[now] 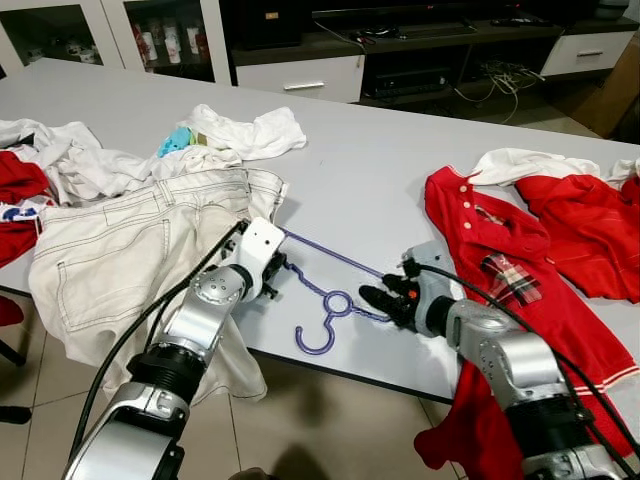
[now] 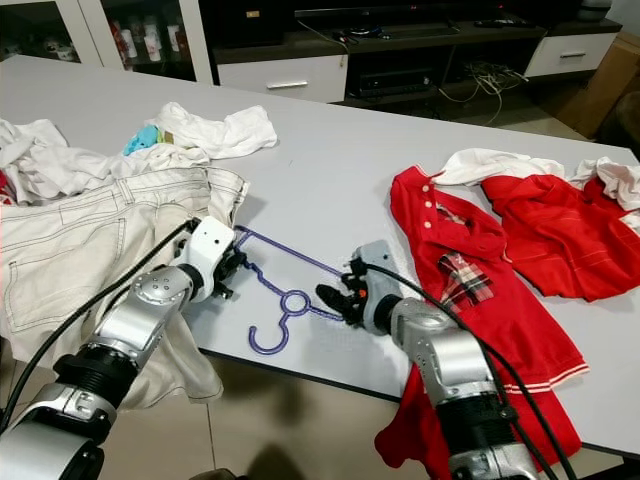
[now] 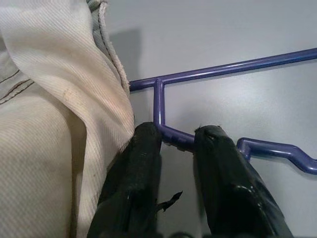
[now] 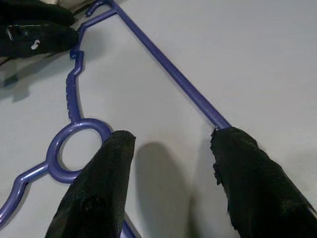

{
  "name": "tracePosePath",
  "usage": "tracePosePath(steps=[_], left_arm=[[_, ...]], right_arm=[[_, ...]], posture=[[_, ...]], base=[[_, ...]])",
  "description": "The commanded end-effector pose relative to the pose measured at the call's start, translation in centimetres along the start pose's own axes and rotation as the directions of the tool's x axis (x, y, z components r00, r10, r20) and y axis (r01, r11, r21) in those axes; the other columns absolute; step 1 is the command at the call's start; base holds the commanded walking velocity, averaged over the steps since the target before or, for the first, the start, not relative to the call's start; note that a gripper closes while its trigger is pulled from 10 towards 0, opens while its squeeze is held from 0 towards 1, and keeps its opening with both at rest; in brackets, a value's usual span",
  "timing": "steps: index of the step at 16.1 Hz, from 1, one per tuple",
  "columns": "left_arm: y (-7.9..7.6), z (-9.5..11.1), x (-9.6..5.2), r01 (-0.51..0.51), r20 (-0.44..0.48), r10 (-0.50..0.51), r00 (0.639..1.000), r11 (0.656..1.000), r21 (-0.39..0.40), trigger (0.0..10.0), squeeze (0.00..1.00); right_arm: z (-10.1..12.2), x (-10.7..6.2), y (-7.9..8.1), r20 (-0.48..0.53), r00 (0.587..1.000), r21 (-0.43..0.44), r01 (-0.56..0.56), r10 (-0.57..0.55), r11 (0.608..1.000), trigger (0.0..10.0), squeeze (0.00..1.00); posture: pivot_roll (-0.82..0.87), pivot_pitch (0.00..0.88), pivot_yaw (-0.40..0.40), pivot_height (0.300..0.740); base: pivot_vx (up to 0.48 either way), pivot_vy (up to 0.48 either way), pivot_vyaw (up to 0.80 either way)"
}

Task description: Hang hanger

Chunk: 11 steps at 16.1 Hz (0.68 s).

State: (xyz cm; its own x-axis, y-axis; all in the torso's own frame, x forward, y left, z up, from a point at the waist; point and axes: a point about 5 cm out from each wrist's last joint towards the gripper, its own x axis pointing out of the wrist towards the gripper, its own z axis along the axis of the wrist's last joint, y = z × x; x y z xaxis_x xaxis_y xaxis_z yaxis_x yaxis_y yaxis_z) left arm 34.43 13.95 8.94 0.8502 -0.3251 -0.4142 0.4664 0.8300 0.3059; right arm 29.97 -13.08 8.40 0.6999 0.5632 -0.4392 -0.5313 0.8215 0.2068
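A purple plastic hanger (image 1: pixel 338 303) lies flat on the grey table (image 1: pixel 380 170), its hook pointing at the front edge. My left gripper (image 1: pixel 272 285) is at the hanger's left shoulder, beside the hem of the white jeans (image 1: pixel 130 250). In the left wrist view its fingers (image 3: pixel 143 163) stand a narrow gap apart, with the hanger's notched bar (image 3: pixel 171 134) running across under their tips. My right gripper (image 4: pixel 171 136) is open and low over the hanger's right half. One finger is by the ring (image 4: pixel 74 144) and the other rests on the long straight bar (image 4: pixel 168 74).
Red shirts (image 1: pixel 500 270) lie on the right of the table, one draped over the front edge. White and red clothes (image 1: pixel 90 165) are heaped at the left. Behind the table stand a TV cabinet with drawers (image 1: pixel 300 75) and glass-door cupboards.
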Motion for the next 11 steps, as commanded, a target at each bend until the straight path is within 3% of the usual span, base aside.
tracePosePath(steps=[1,6,8,11], left_arm=[[0.2,0.2,0.1,-0.010,-0.001,0.010,1.000,1.000,0.001,10.0,0.00],[0.4,0.2,0.1,-0.011,-0.002,0.012,1.000,1.000,0.006,10.0,0.00],[0.4,0.2,0.1,-0.007,-0.002,0.007,1.000,1.000,0.009,10.0,0.00],[0.3,0.4,0.2,-0.003,0.000,0.003,1.000,1.000,0.011,10.0,0.00]], right_arm=[[0.2,0.1,0.0,-0.007,1.000,-0.023,0.006,-0.006,1.000,10.0,0.00],[-1.7,-1.8,-2.0,-0.052,0.996,0.004,0.070,-0.070,0.998,10.0,0.00],[-1.8,-2.6,-3.0,-0.049,0.992,0.017,0.113,-0.112,0.993,10.0,0.00],[-1.2,-3.4,-3.3,-0.019,0.993,0.024,0.118,-0.117,0.993,10.0,0.00]], posture=[[-0.06,0.000,-0.006,0.740],[-0.06,0.000,-0.006,0.740],[-0.08,0.000,0.004,0.740],[-0.08,0.000,0.007,0.740]], base=[[0.000,0.000,0.00],[0.000,0.000,0.00],[0.000,0.000,0.00],[0.000,0.000,0.00]])
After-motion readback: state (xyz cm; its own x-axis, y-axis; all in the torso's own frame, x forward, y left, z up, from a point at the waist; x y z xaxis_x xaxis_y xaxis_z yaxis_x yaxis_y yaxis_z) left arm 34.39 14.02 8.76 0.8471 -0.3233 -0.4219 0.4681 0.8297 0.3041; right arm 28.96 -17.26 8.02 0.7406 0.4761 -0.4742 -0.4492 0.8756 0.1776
